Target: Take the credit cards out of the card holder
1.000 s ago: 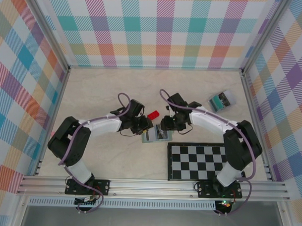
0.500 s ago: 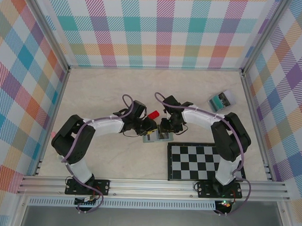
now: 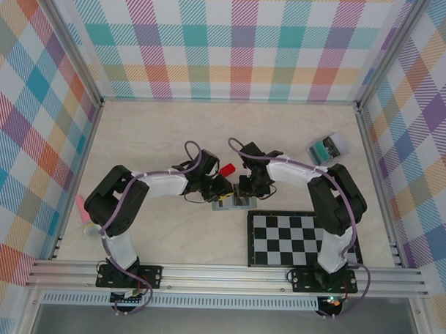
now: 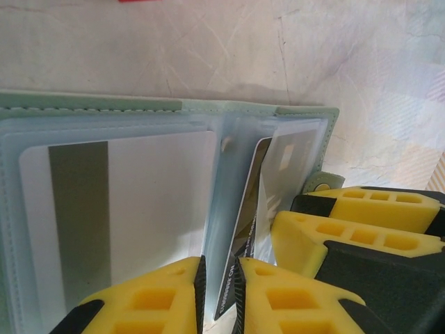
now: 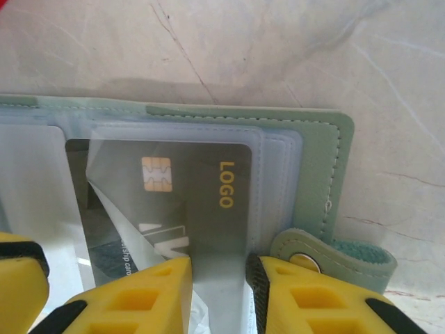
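Since no cards [image 5: 188, 195] are out yet, task's barely begun: card holder [image 3: 231, 204] lies open btwn arms, by checkerboard [image 3: 301, 239]; left gripper [image 4: 219, 292] jaws part open over its middle sleeve [image 4: 221, 209], right gripper [image 5: 219, 292] jaws slightly apart.

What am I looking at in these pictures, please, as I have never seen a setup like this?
These are two robot arms bolted to a table edge, each ending in a two-finger gripper with yellow fingers. The wide picture comes from a fixed camera overhead; the two close-ups come from cameras on the wrists. On the beige tabletop lie a small sage-green folding card holder, opened, a small red block, a clear box with teal contents and a black-and-white checkerboard. The left gripper is part open around a dark card seen nearly edge-on; the right gripper straddles a clear sleeve over a chip card marked LOGO, grip unclear.
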Motion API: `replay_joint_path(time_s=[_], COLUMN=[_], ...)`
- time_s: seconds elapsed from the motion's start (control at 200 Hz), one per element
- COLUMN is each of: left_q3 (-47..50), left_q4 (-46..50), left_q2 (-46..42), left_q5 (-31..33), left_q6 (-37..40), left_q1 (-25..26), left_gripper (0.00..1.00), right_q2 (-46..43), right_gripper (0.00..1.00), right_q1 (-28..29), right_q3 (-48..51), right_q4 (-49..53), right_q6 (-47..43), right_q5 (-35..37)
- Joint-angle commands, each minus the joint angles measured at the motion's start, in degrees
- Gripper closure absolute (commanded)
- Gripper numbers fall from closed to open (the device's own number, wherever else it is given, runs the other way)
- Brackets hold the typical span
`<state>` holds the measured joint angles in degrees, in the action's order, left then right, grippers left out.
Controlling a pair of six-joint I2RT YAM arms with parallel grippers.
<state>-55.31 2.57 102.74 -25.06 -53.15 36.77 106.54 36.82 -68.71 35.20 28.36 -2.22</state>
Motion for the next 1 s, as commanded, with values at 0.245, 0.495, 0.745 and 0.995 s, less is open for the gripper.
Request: replay_joint_path(time_s=[0.245, 0.495, 0.745, 0.995], left_q3=[-3.1, -3.0, -3.3, -3.8], left_q4=[1.7, -0.2, -1.5, -2.8], left_q2=[2.0, 3.7, 4.5, 5.5], left_q5=[-0.1, -2.1, -3.6, -4.9], left_q6=[1.5, 1.0, 0.8, 0.3], left_q1=[0.8, 0.8, 0.8, 0.8], left_gripper=[0.79, 0.79, 0.82, 0.85], right_q2=[1.9, 1.8, 1.7, 1.5], right_gripper=[0.70, 0.70, 0.70, 0.70], right_q1=[0.2, 0.2, 0.2, 0.2], right_q3=[-1.3, -1.4, -1.4, -1.2], right_q4=[1.6, 2.0, 1.9, 1.9], right_q6=[0.8, 0.6, 0.4, 0.1], right_q5=[-0.6, -0.4, -0.7, -0.9])
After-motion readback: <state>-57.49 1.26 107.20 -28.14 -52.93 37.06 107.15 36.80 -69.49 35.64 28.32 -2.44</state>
